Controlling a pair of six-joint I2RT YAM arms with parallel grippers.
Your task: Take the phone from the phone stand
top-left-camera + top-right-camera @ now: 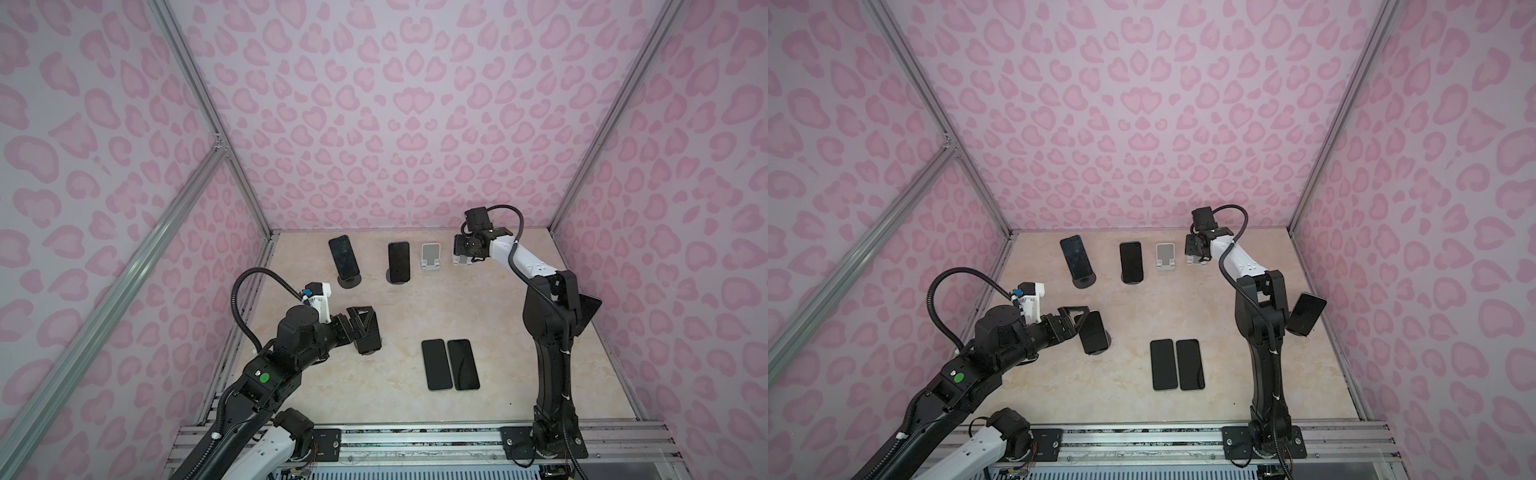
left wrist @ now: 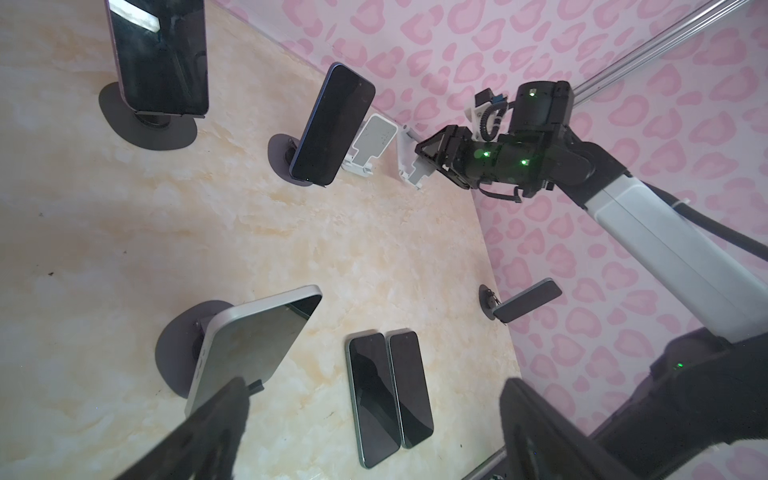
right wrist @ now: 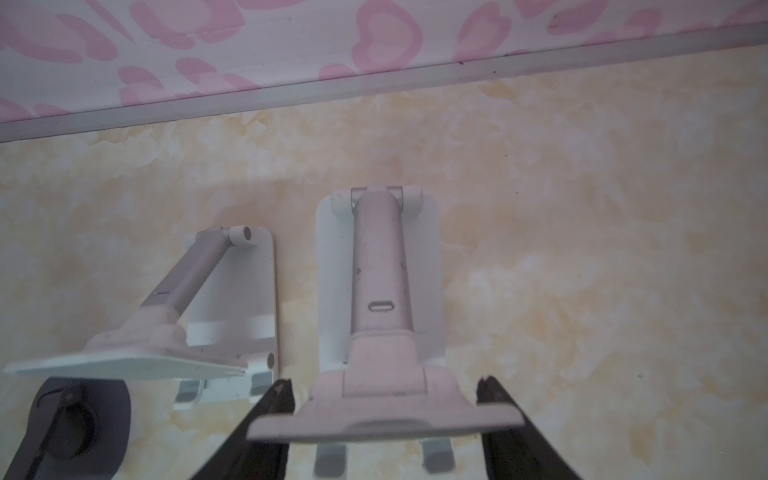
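Sitting tilted on its dark round stand [image 2: 174, 353], the phone [image 2: 249, 349] is just left of the flat phone pair [image 2: 390, 390], with open table [image 2: 291, 249] on every side. Silver rim, black glass. The left gripper [image 2: 376, 384] gapes wide, one finger [image 2: 216, 419] by the phone's lower edge. Beyond the pair, the right gripper [image 3: 384, 379] flanks a white stand [image 3: 382, 324]; pinch unclear.

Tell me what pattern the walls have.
Pink heart-like blotches on pale lilac walls, shown best in both top views.

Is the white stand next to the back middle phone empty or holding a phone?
Empty. The white stand shows its bare back plate in both top views; no phone on it.
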